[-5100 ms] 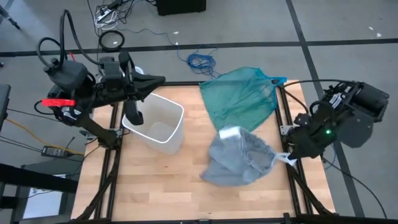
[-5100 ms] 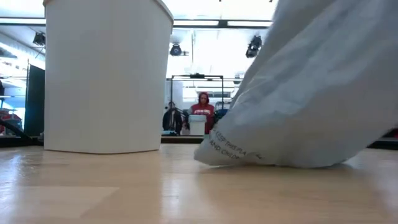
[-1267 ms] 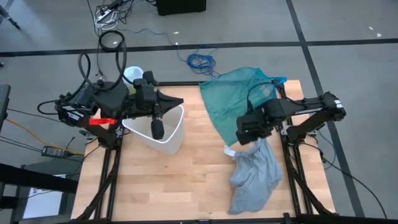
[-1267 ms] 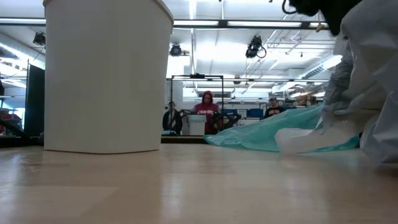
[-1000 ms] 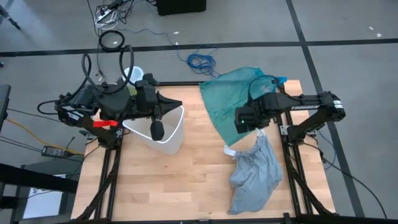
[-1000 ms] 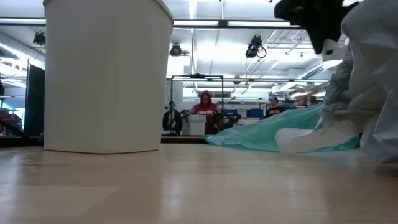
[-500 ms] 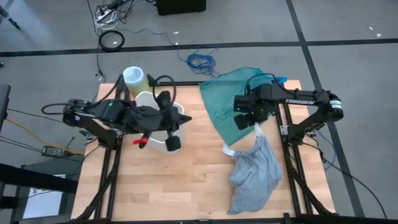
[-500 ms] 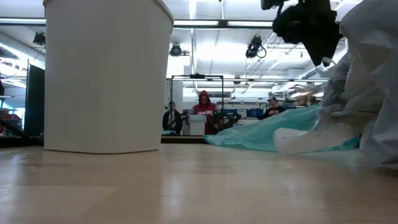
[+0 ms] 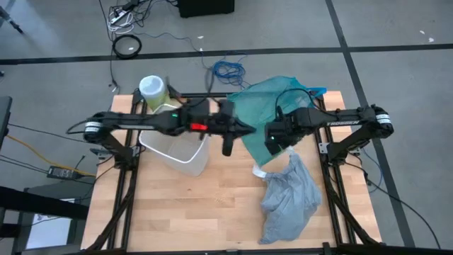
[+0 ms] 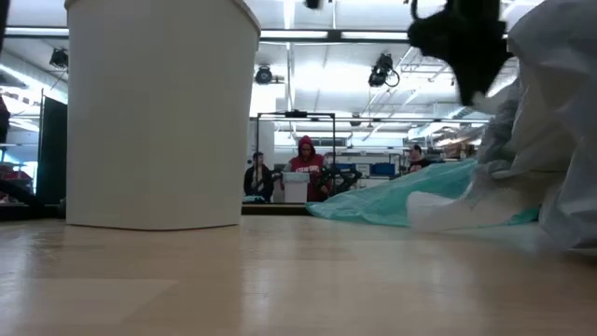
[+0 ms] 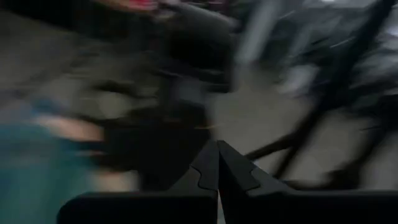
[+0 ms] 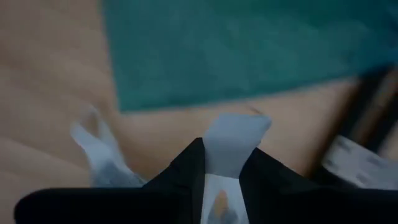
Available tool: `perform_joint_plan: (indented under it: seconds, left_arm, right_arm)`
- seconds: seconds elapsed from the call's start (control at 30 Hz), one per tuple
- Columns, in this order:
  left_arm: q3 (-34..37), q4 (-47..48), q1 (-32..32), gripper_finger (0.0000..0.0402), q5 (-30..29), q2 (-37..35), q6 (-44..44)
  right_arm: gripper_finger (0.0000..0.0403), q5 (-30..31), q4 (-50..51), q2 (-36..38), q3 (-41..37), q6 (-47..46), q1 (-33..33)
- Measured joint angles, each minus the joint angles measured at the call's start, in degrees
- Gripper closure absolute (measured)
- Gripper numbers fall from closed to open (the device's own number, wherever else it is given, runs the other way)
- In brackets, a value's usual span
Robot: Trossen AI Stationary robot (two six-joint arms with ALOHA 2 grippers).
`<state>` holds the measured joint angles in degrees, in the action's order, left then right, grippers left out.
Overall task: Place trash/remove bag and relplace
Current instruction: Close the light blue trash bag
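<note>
Pale grey-white crinkly plastic bin liner point(image 9: 289, 196) lies heaped on the right side of the wooden slatted table point(image 9: 191, 212), one white strip of it rising to the right gripper point(image 9: 277, 142), whose dark fingers are pinched on that strip in the right wrist view. In the past second that gripper has drifted back over the near edge of the teal-green translucent plastic bag point(image 9: 272, 106), its fingers closing tighter on the strip. The bigger change is on the other side: the left arm, half a second ago bunched beside the white plastic waste bin point(image 9: 178, 147), has swung out across the table, so the left gripper point(image 9: 228, 145), fingers pressed together and empty, now hangs just beside the right one. That reads as the old liner being out and the arms converging on the grey-white bag, though the bin has no liner fitted yet.
</note>
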<state>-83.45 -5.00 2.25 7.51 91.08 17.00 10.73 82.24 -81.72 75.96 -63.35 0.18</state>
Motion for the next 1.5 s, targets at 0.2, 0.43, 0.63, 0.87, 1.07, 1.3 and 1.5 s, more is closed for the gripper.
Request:
perform_joint_plan:
  seconds: [0.2, 0.43, 0.63, 0.87, 1.07, 1.3, 1.5]
  left_arm:
    - [1.16, -20.17, 2.38, 0.0396, 22.31, 10.46, 16.82]
    - [-0.89, -22.96, 4.22, 0.0396, 35.06, 13.76, 23.75]
    - [-0.65, -24.49, 3.35, 0.0399, 41.26, 11.52, 26.4]
    - [-0.82, -9.02, 4.67, 0.04, 30.22, 7.32, 13.82]
    - [-0.71, -4.37, 2.76, 0.04, 24.32, 8.07, 12.98]
    - [-0.73, -5.52, 0.34, 0.04, 14.82, 8.3, 10.16]
    - [-0.76, -4.64, -0.07, 0.04, 6.1, 8.3, 5.62]
  right_arm:
    - [0.0323, -3.39, -12.45, -0.16, 0.08, 5.48, -4.16]
    - [0.0327, -2.37, -9.97, -0.1, 2.66, 6.5, -9.56]
    - [0.033, 3.95, -7.13, -0.12, 4.13, 7.04, -13.78]
    - [0.0332, -0.53, -12.22, 1.66, 4.2, 3.67, -17.05]
    - [0.0336, -2.05, -27.54, 3.83, 4.2, 1.91, -16.81]
    - [0.0337, -1.78, -46.48, 5.12, 4.23, 0.75, -15.26]
    - [0.0337, -1.84, -54.02, 5.07, 4.25, 0.49, -10.92]
